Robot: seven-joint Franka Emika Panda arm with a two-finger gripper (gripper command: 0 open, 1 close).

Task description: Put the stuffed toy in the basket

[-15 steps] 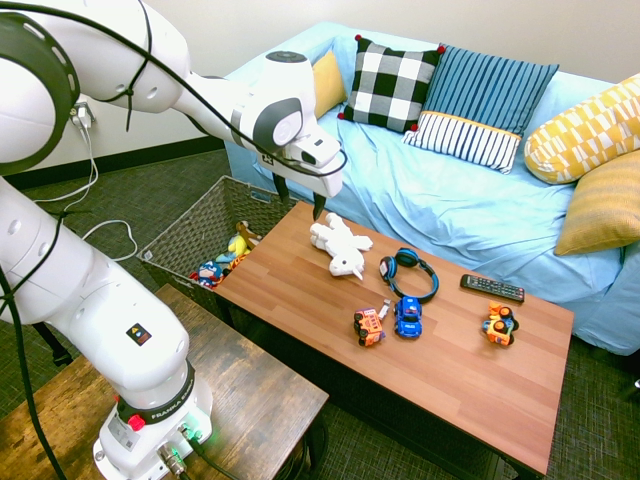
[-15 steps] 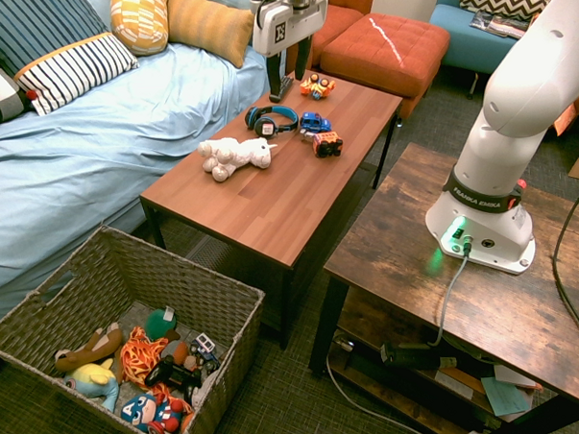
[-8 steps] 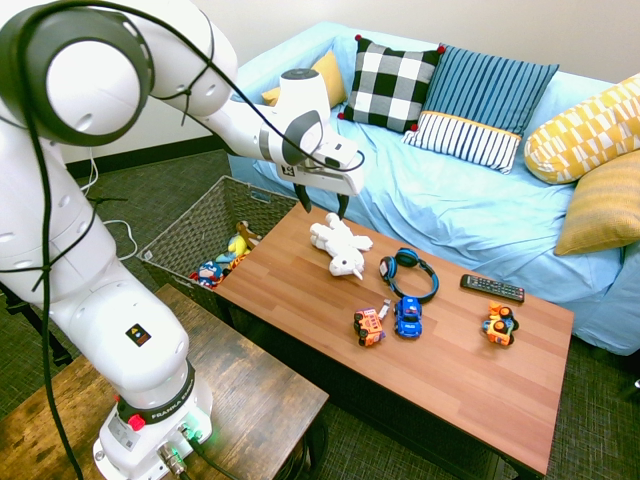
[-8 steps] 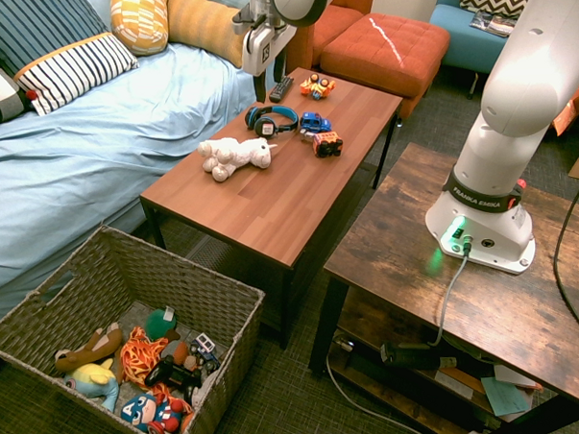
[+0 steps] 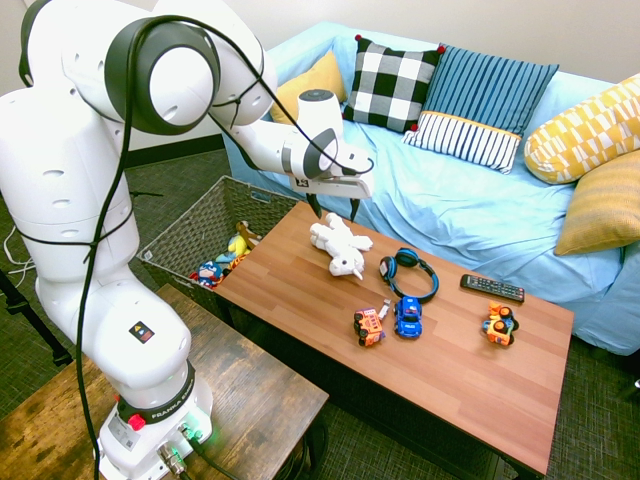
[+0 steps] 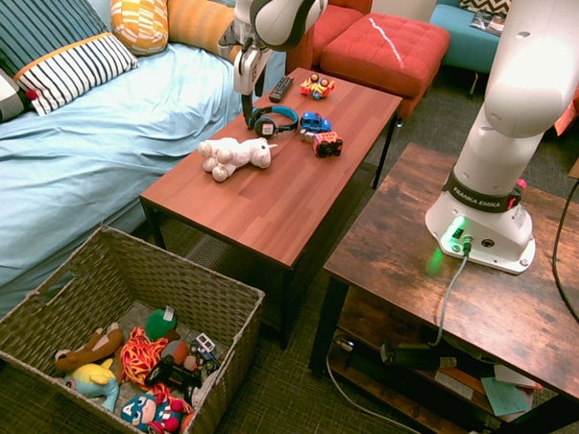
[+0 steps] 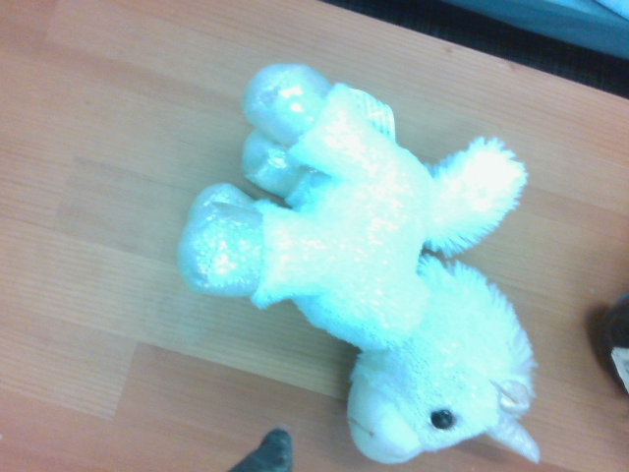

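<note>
The stuffed toy (image 5: 340,246), a small white plush animal, lies on its side on the wooden coffee table (image 5: 300,290) near the sofa-side edge. It also shows in the second exterior view (image 6: 235,154), and it fills the wrist view (image 7: 373,265). My gripper (image 5: 335,210) hangs just above the toy with its two dark fingers spread, open and holding nothing; in the second exterior view the gripper (image 6: 249,92) shows above the table's sofa side. The basket (image 5: 190,232) stands on the floor off the table's end, its woven wall (image 6: 227,321) around several small toys.
Blue headphones (image 5: 408,272) lie right beside the toy. Further along the table are an orange car (image 5: 369,326), a blue car (image 5: 408,316), another small toy (image 5: 500,325) and a remote (image 5: 492,288). The blue sofa (image 5: 470,200) with cushions runs behind the table.
The gripper has moved a short way across and down to above the stuffed toy, and the arm's upper links have turned. The fingers stayed open. The toy has not moved.
</note>
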